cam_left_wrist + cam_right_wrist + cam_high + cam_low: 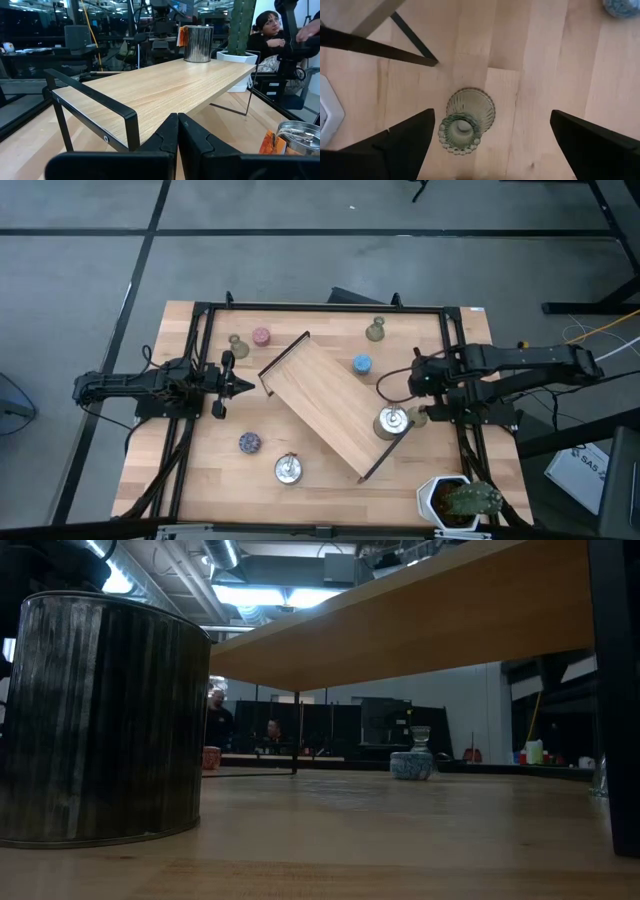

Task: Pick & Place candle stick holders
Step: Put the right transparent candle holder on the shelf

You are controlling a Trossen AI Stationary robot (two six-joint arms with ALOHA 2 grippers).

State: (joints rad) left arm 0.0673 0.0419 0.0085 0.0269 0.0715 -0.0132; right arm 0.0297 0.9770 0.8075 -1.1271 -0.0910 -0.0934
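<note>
We find the right gripper (490, 145) jaws wide above an olive-green holder (466, 121) beside the wooden tray (335, 402) edge; left gripper (240, 386) jaws closed, empty, high above the tabletop (210, 465)

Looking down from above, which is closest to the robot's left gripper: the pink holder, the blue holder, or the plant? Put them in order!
From the left gripper, in the high view:
1. Pink holder, at the table's far edge on the left arm's side.
2. Blue holder, beyond the wooden tray, toward the right arm.
3. Potted plant, at the near corner on the right arm's side.
</note>
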